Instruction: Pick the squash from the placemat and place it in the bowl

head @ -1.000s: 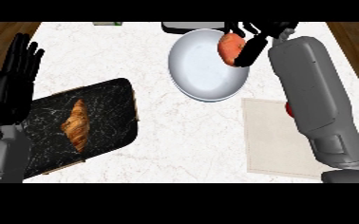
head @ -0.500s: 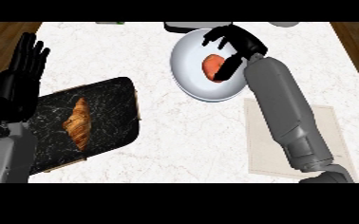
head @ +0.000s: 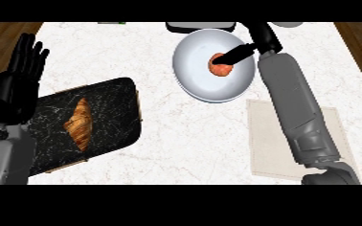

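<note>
Counter (head: 176,139): marble top, as I see it from the head view. Dark tray (head: 106,105), left, carrying a croissant (head: 79,123). Placemat (head: 272,143), right, beneath my right forearm. Bowl (head: 201,84): white, holding the squash (head: 222,70). Right hand (head: 256,43): fingers straight, one touching the squash. Left hand (head: 21,74): open, fingers up, left edge.
</note>
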Motion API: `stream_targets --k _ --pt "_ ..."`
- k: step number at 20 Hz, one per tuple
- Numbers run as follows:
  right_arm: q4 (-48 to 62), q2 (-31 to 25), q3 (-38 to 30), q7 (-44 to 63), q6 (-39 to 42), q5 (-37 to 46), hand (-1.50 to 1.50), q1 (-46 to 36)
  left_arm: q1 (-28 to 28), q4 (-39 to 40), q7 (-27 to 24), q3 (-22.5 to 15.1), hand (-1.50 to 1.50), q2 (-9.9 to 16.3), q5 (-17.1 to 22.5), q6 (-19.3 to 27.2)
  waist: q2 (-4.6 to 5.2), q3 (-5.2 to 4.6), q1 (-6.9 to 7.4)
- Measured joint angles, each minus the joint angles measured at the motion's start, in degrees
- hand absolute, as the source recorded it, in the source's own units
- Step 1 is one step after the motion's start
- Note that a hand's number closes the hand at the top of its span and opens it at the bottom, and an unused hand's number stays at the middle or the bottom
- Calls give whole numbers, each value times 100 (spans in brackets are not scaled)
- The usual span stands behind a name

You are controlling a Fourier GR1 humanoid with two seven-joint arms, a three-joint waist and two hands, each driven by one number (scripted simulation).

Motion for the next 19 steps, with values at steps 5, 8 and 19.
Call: stream_targets --k 5,8,19 --pt "318 -576 -597 -214 -183 -451 -150 -88 -24 51 -55 23 0 7 3 -27 7 0 -3" --pt "620 -1088 -929 -355 11 -731 -150 -145 -96 -25 103 54 0 54 48 -25 15 1 15" --pt "1802 -2908 -1639 -1431 1284 -1324 -150 187 -180 9 38 -6 0 16 14 -66 91 16 128"
